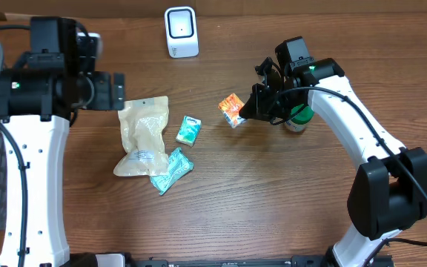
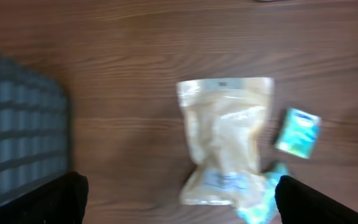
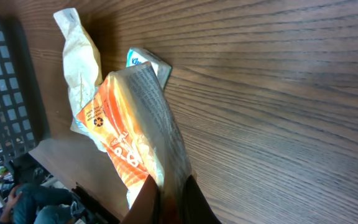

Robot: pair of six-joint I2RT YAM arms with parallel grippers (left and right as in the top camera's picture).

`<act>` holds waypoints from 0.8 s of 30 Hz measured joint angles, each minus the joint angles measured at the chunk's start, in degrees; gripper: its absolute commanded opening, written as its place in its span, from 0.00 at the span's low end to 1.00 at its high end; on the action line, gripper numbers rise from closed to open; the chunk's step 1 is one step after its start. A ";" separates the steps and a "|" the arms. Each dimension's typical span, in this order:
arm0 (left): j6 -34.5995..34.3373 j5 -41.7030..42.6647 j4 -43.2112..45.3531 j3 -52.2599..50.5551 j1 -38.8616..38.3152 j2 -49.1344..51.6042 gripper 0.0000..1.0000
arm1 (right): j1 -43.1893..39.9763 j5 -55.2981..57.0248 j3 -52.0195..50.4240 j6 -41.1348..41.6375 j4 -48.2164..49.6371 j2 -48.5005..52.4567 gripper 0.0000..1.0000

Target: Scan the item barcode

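Right gripper (image 1: 252, 105) clenched on the edge of the orange packet (image 1: 232, 109), held aloft apart from the scanner (image 1: 181, 31); looks light, floppy, crinkly, so pinch the seam; left gripper (image 1: 116, 90) wide open, empty.

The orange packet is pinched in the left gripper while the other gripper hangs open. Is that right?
Sides are swapped: the orange packet is pinched in the right gripper, as the right wrist view shows. The left gripper is the one hanging open, above the beige pouch.
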 measured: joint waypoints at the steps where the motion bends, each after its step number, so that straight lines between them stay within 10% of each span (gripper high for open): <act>1: 0.00 -1.31 0.00 0.00 0.79 0.00 0.99 | 0.00 0.15 0.00 0.00 -0.02 0.00 0.04; 24: 0.00 -4.94 0.00 0.00 6.29 0.00 1.00 | 0.00 0.85 0.02 0.00 -0.09 0.00 0.04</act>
